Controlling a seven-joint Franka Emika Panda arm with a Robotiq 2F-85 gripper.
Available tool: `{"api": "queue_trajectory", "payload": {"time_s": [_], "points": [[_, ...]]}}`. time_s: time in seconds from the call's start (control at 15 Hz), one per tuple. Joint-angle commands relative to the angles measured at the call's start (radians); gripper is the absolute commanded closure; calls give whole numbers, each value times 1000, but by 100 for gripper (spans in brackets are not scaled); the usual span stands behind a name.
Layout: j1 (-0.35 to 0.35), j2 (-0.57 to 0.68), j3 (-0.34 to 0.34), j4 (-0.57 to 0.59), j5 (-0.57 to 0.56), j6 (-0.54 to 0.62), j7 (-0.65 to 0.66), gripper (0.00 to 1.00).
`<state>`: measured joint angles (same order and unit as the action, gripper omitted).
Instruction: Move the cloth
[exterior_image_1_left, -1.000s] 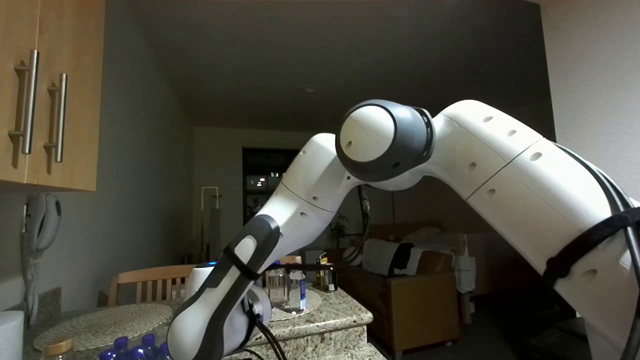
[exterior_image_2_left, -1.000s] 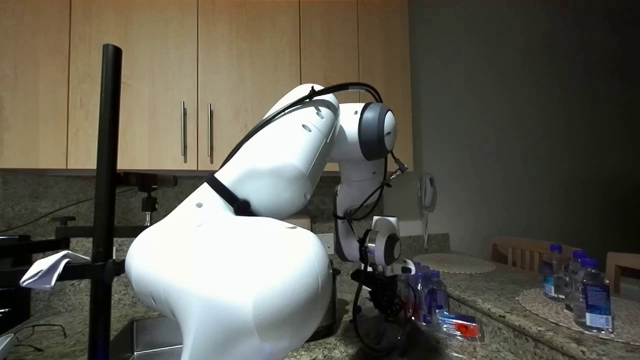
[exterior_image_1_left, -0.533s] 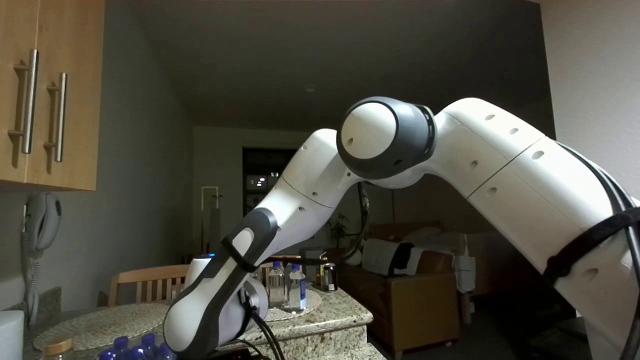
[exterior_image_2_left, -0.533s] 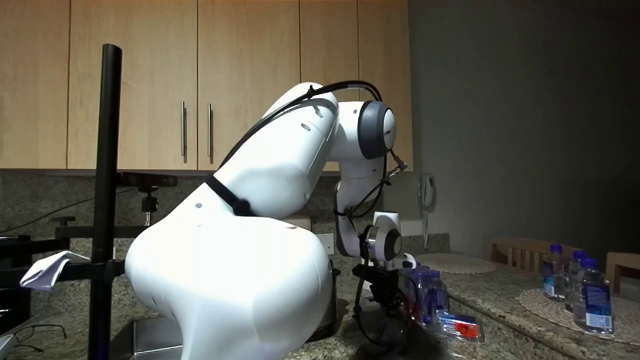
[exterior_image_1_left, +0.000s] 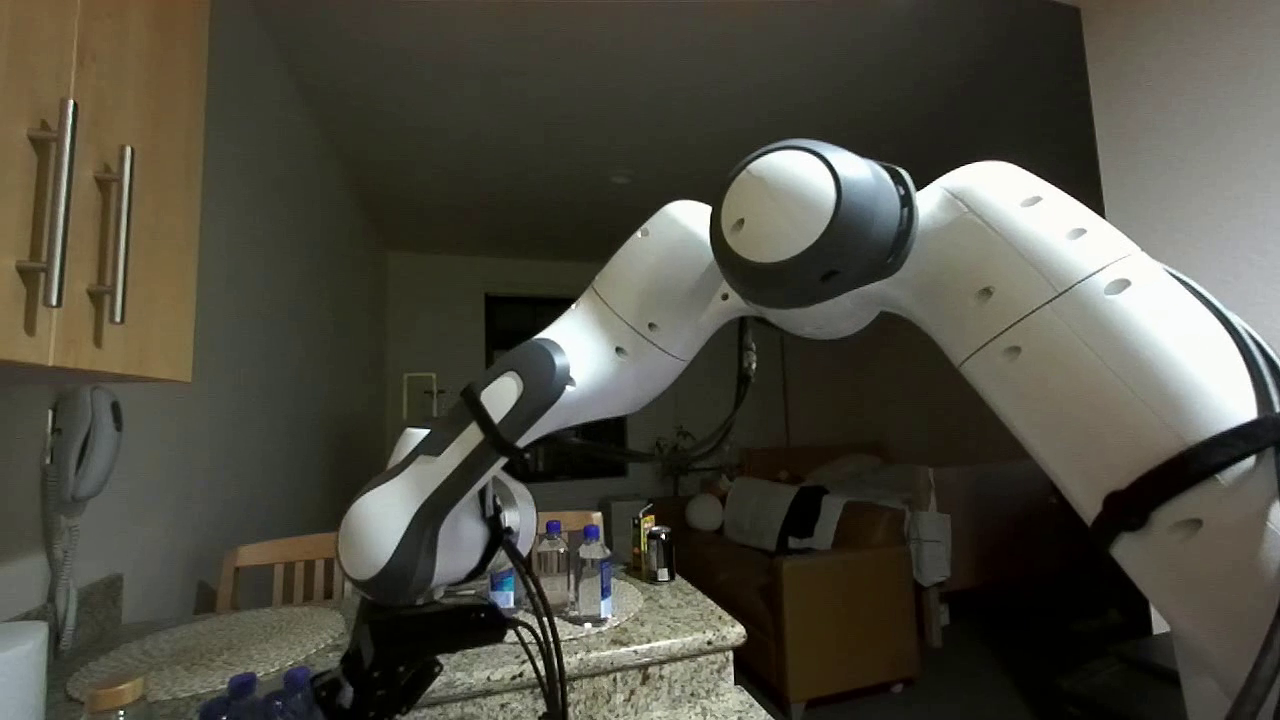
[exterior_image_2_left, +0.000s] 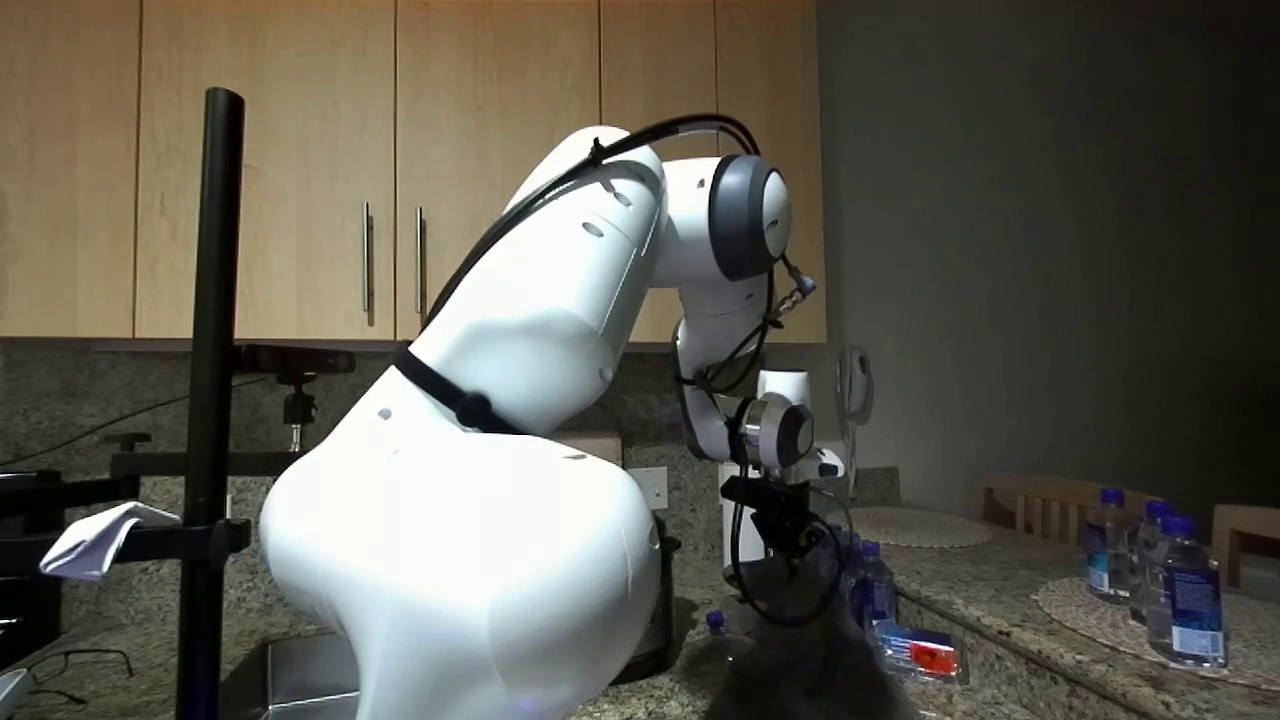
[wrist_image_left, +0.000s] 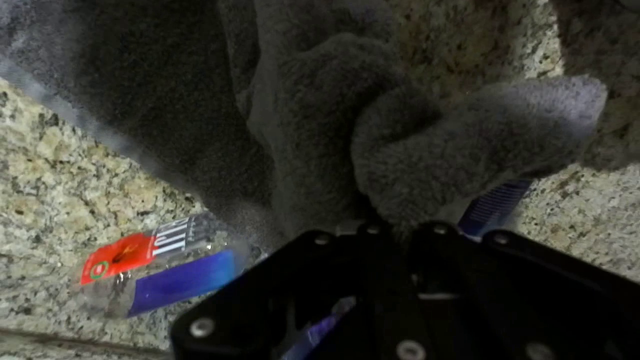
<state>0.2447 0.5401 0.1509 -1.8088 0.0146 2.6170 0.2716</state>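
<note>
The cloth is dark grey and fluffy. In the wrist view the cloth (wrist_image_left: 320, 125) is bunched and folded, and fills the upper middle. My gripper (wrist_image_left: 397, 235) is shut on a gathered part of it; its fingertips are dark and partly buried in the cloth. In an exterior view the gripper (exterior_image_2_left: 795, 565) is above the counter, and the cloth (exterior_image_2_left: 815, 650) hangs below it as a dark, wide shape. Its lower edge runs out of the picture there. In an exterior view the gripper's black body (exterior_image_1_left: 390, 650) shows at the bottom edge, with the fingertips not clear.
A bottle lies on its side (wrist_image_left: 165, 265) beside the cloth on the granite counter (wrist_image_left: 60, 200). Upright bottles (exterior_image_2_left: 872, 590) stand just behind the cloth. More bottles (exterior_image_2_left: 1185, 600) stand on a placemat on the raised ledge. A black post (exterior_image_2_left: 212, 400) and sink (exterior_image_2_left: 315, 675) are near the base.
The arm and gripper have moved up, and the cloth has risen with them. A blue-capped bottle beside the cloth has come into view. The gripper's black body now shows in an exterior view.
</note>
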Motion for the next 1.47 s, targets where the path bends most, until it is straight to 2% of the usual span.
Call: {"api": "queue_trajectory", "payload": {"time_s": [0.0, 0.4, 0.8, 1.07, 1.2, 1.33, 1.4], "points": [[-77, -102, 39, -67, 80, -25, -136, 89], [-202, -179, 55, -88, 195, -100, -331, 89], [-289, -263, 25, -164, 266, -130, -458, 89], [-315, -311, 10, -201, 298, -134, -511, 90], [-311, -341, 21, -243, 326, -128, -555, 90], [-298, -358, 59, -289, 389, -135, -641, 90], [-284, -299, 14, -213, 328, -119, -554, 88]]}}
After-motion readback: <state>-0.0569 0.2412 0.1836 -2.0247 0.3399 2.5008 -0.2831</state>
